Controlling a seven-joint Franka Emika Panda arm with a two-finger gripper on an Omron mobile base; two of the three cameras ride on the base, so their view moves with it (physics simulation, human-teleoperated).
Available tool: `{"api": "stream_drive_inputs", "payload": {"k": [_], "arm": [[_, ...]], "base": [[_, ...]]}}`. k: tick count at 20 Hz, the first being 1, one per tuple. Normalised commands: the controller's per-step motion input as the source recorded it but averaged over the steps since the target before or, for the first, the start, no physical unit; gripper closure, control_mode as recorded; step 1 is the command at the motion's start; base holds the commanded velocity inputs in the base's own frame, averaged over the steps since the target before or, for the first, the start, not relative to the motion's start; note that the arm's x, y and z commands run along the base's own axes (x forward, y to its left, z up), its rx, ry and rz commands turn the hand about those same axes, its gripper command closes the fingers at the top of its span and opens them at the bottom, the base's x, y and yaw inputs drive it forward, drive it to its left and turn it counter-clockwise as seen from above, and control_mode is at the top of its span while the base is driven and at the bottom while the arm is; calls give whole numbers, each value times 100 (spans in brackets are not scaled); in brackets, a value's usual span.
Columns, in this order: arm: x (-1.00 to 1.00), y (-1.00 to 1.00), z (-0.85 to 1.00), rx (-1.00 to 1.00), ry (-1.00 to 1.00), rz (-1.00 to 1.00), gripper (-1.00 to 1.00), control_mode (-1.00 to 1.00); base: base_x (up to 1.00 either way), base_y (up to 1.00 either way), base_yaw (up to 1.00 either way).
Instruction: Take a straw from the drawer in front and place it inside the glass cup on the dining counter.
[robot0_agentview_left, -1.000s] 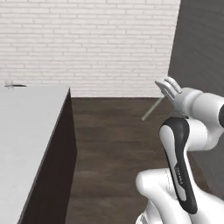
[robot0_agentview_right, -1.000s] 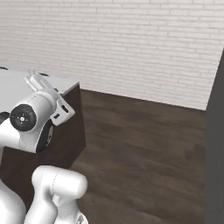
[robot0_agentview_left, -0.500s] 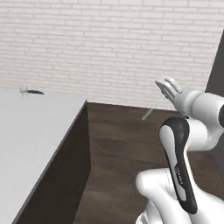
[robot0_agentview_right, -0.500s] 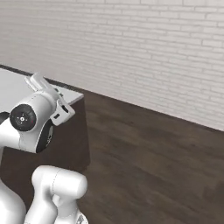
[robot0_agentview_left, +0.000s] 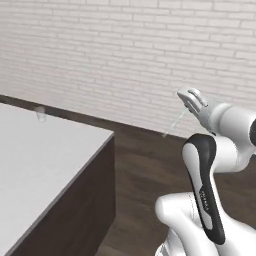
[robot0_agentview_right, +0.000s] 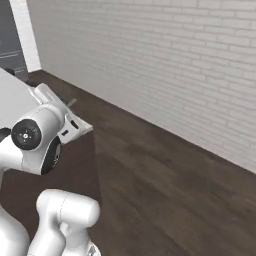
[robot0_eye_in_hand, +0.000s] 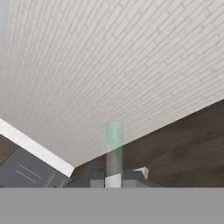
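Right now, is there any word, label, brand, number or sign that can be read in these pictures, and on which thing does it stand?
There is no readable text.
The robot's dark forearm cover bears a small pale mark, too small and blurred to read.
The straw, the glass cup, the dining counter and the brick wall bear no writing.

Small clear glass cup (robot0_agentview_left: 40, 114) at far edge of white-topped desk (robot0_agentview_left: 45, 160): faint, too small to make out rim or contents. Desk cut off by left and bottom edges. Thin pale grey-green straw (robot0_agentview_left: 175, 123) partly hidden inside tool (robot0_agentview_left: 190, 100); lower end hidden between dark fingertips (robot0_eye_in_hand: 94, 180) in hand view.
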Motion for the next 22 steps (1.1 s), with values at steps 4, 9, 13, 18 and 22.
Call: {"api": "stream_drive_inputs", "payload": {"k": [4,9,13,18,22], "arm": [[0,0,0,0,0,0,100,100],[0,0,0,0,0,0,100,100],[0,0,0,0,0,0,100,100],[0,0,0,0,0,0,100,100],[0,0,0,0,0,0,100,100]], "base": [[81,-62,43],[82,-63,43],[83,-62,44],[81,-61,44],[82,-58,43]]}}
